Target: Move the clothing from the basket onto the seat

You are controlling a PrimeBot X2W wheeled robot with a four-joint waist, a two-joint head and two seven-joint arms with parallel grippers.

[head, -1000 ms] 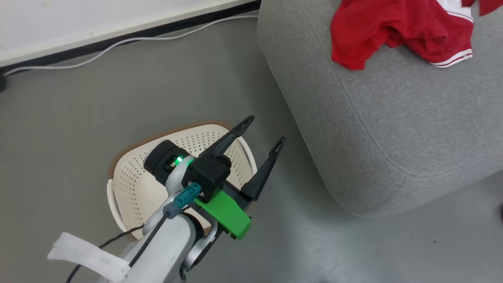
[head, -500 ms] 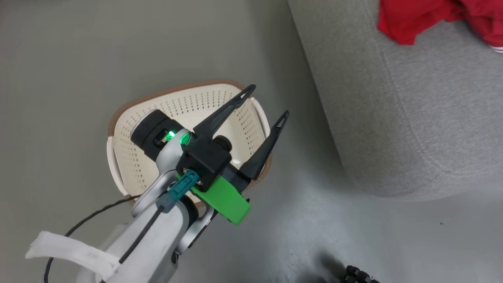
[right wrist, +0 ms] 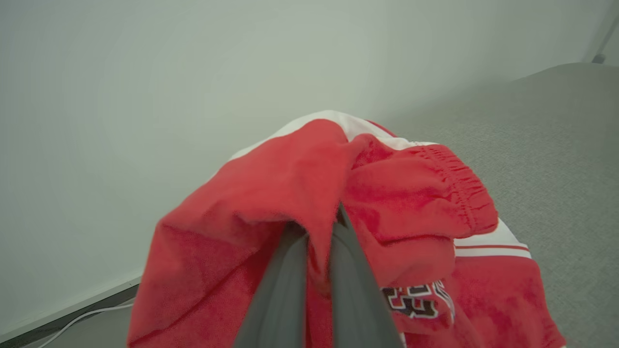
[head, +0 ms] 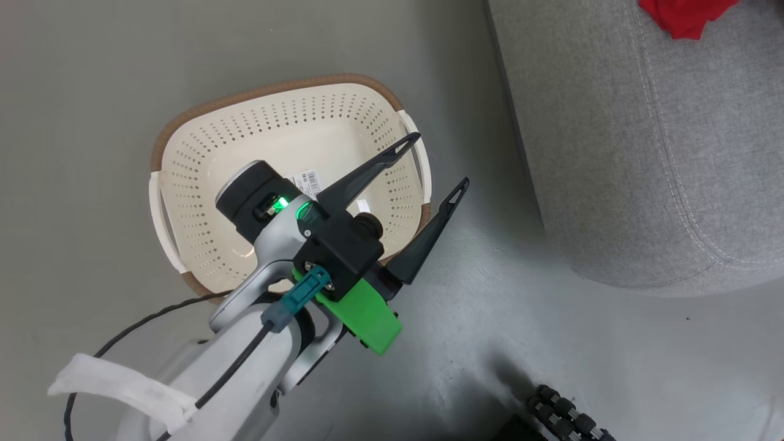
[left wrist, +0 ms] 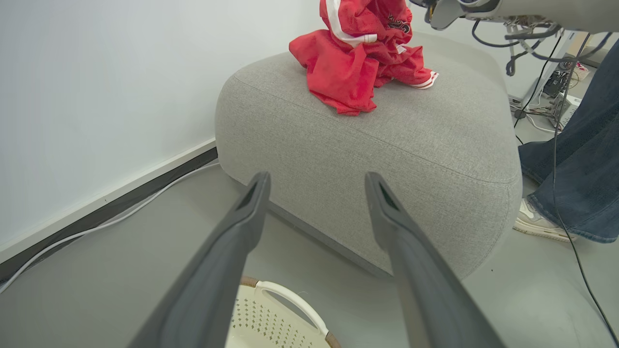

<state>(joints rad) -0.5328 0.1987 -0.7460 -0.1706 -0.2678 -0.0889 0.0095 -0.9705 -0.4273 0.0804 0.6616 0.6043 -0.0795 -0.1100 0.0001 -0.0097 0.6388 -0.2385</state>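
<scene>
The cream basket [head: 202, 202] stands on the floor with only a sticker [head: 306, 179] on its base. My left gripper [head: 441, 160] hovers over its right side, open, with nothing between the fingers. In the left wrist view the same gripper [left wrist: 316, 179] points at the grey seat [left wrist: 387, 159], where the red clothing [left wrist: 348, 72] lies in a heap drawn up to a peak. My right gripper [right wrist: 321, 227] is shut on a fold of that clothing [right wrist: 411, 203] above the seat [right wrist: 556, 145]. A red corner of the clothing [head: 680, 15] shows at the head view's top right.
A person's jeans leg [left wrist: 580, 159] and shoe [left wrist: 537, 224] stand just right of the seat, among cables. A white wall with a dark skirting and a white cable [left wrist: 121, 212] runs behind. A black ribbed part [head: 566, 416] lies on the floor at lower right.
The head camera has swung, so the seat and clothing slid to the upper right and more of the basket shows. The left gripper stays open over the basket.
</scene>
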